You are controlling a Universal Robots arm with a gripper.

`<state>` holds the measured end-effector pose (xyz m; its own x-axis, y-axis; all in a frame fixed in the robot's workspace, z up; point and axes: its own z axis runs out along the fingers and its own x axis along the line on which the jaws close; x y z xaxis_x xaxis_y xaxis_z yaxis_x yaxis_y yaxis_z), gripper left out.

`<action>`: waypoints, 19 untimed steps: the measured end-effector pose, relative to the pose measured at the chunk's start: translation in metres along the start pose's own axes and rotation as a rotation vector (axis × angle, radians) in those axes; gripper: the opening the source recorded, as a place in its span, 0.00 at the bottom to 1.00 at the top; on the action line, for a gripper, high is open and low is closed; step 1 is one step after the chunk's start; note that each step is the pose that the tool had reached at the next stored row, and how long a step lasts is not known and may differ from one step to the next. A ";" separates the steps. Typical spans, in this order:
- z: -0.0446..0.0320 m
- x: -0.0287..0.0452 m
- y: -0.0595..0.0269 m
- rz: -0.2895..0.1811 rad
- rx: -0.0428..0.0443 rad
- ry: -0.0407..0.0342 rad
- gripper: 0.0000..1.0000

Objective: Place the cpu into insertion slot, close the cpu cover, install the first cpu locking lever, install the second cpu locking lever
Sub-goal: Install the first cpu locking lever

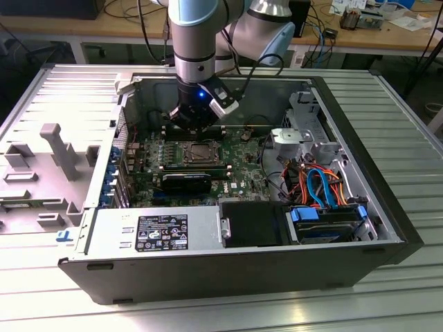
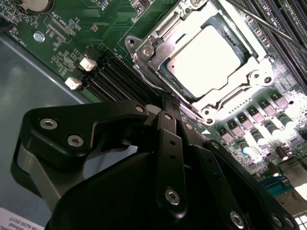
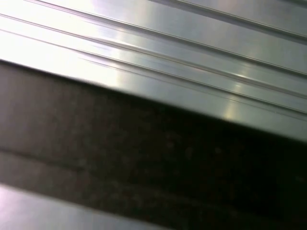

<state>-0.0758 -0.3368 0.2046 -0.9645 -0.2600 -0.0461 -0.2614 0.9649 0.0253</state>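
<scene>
Black gripper linkage up close, cpu already sitting in the socket just past its tip.

Gripper [image 2: 169,103] has its fingers pinched together with nothing between them, tip right at the edge of the insertion slot [image 2: 216,60] in the second wrist view. Just beyond the tip, the cpu [image 2: 207,56] lies flat in there, silver top up, edges squared to the socket. Around it the cpu cover [image 2: 240,93] looks folded down, framing the chip through its window, though whether it's fully seated is hard to say. Past the socket, a thin lever rod [image 2: 268,21] runs diagonally. In the exterior view the arm [image 1: 197,41] reaches straight down into the open computer case [image 1: 387,180], which lies on its side on a ribbed aluminium table [image 1: 387,290], gripper [image 1: 196,126] hovering over the green motherboard [image 1: 242,166]. Workbenches with cables sit behind.
</scene>
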 end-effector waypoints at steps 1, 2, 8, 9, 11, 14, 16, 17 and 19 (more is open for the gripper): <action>0.0003 -0.0004 -0.0001 0.000 0.0000 0.0001 0.11; 0.0006 -0.0007 -0.0002 0.000 0.0001 0.0001 0.11; 0.0023 -0.0029 -0.0009 -0.001 0.0001 0.0001 0.11; 0.0026 -0.0035 -0.0011 -0.001 -0.0002 -0.0004 0.11; 0.0031 -0.0051 -0.0015 -0.001 -0.0001 0.0002 0.11; 0.0034 -0.0058 -0.0018 -0.001 0.0001 0.0003 0.11; 0.0035 -0.0059 -0.0017 -0.001 0.0000 0.0001 0.11; 0.0030 -0.0060 -0.0017 -0.001 -0.0003 -0.0003 0.11; -0.0004 -0.0063 -0.0015 -0.001 -0.0010 -0.0008 0.11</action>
<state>-0.0693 -0.3366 0.2053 -0.9641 -0.2614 -0.0469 -0.2628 0.9645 0.0263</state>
